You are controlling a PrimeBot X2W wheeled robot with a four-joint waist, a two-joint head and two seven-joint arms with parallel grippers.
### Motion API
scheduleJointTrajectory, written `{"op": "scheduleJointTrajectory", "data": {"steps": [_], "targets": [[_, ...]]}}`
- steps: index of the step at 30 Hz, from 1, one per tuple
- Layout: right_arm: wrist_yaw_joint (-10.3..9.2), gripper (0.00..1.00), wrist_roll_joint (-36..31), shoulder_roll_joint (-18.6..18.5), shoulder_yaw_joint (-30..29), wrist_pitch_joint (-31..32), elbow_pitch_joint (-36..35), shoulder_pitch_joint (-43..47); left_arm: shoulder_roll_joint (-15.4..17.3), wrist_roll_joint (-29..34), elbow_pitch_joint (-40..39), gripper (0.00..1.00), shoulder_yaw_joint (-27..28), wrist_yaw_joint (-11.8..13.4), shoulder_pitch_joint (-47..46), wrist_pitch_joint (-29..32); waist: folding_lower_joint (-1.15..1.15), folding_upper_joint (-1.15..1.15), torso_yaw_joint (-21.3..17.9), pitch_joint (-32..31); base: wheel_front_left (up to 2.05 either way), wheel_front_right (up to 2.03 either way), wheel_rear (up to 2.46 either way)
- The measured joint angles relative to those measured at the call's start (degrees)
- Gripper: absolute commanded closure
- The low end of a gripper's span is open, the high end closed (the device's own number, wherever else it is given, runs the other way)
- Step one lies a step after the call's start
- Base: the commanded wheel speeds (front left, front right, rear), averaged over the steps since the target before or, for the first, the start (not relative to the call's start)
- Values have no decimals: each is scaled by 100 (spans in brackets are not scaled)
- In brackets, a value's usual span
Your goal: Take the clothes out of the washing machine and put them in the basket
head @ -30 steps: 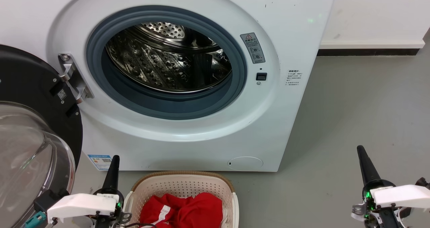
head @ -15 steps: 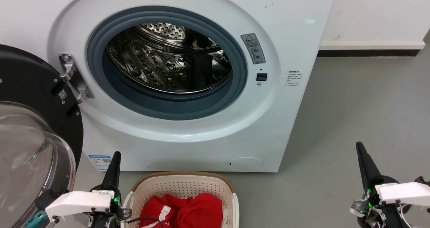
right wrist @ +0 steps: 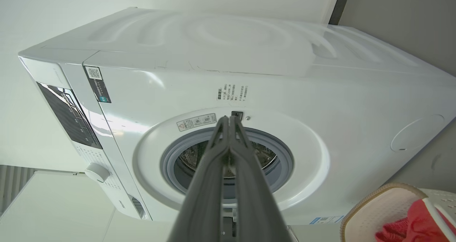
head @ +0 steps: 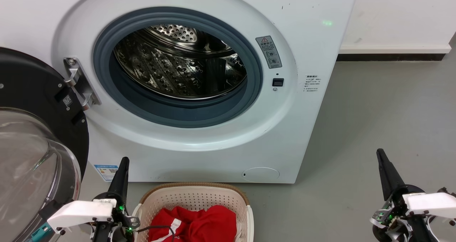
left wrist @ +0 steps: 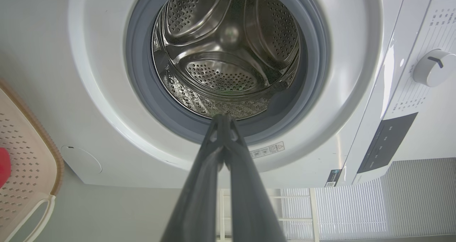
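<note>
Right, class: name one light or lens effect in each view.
Head view: bright glints on the steel drum, a green spot on the washing machine. Left wrist view: the wide-angle lens bows the machine's front; the left claw looks soft near the lens. Right wrist view: sheen on the machine's white panels.

Grey floor [head: 374,110], white washing machine [head: 199,156] standing on it, cream basket [head: 194,198] just in front

A smooth grey floor [head: 374,128] is seen at the right, unevenly lit and faintly marked. At the far right it is met by a white wall [head: 392,14] — a white skirting [head: 392,48] is set along its foot, a dark strip [head: 392,56] beneath. In the left wrist view a ribbed grey panel [left wrist: 392,206] is shown beside a white frame [left wrist: 263,210].
</note>
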Motion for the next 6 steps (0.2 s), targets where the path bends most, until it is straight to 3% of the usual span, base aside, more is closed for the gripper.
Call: {"op": "scheduleJointTrajectory", "data": {"steps": [6], "targets": [[0,100,252,-2,-5,73,18,-69,-2,-249,27,100,11,-12,-28,57,0,0,3,-7,0,0,0]]}}
